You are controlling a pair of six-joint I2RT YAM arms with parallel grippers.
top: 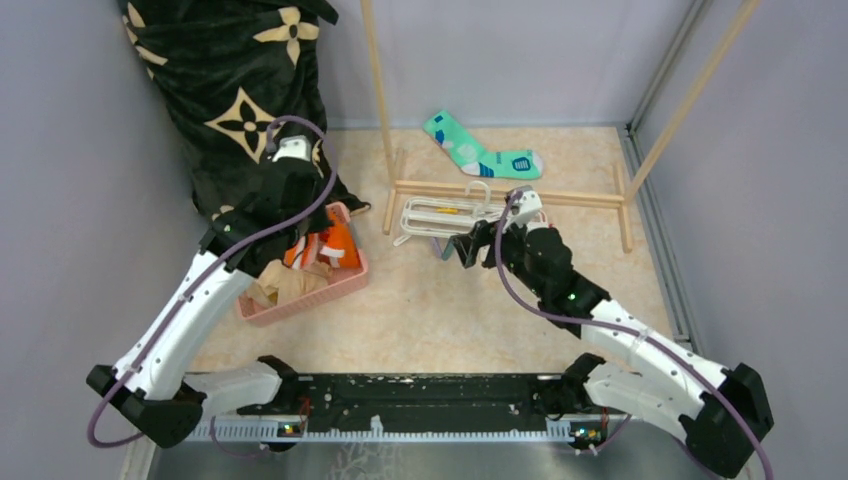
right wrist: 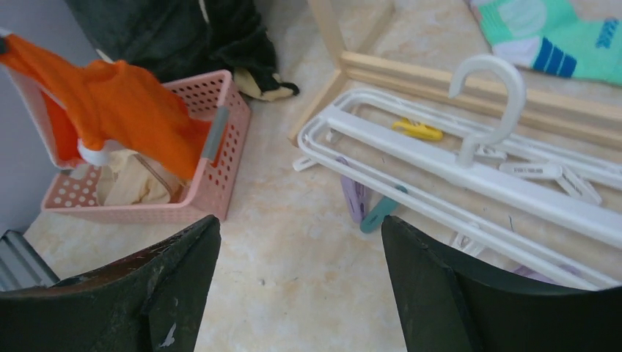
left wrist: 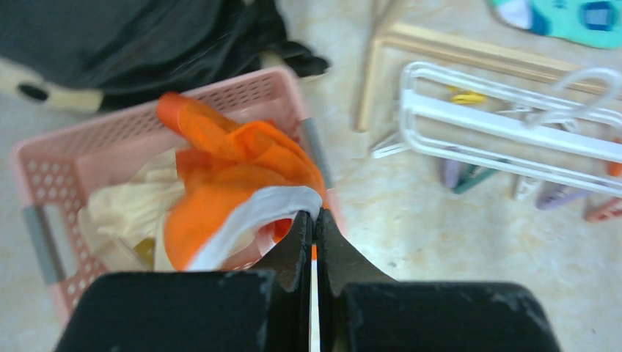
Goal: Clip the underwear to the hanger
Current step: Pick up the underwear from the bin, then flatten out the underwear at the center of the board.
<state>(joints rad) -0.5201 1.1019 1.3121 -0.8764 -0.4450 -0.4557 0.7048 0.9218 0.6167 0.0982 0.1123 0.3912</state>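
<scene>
Currently, left gripper [left wrist: 313, 215] is clamped tight on the white waistband edge of the bright orange boxer-brief underwear [left wrist: 235, 169], bunched above the pink perforated plastic basket [left wrist: 242, 92]. Waistband lettering unreadable; lower folds hidden behind basket wall. White plastic rectangular drying hanger [right wrist: 469, 172] lies flat at basket's 3 o'clock, far end cut off in right wrist view. Right gripper [right wrist: 299, 227] gapes empty near hanger's 5 o'clock.

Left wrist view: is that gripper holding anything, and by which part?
Yes. The left gripper is shut on the underwear, pinching its white-trimmed edge over the pink basket.
</scene>
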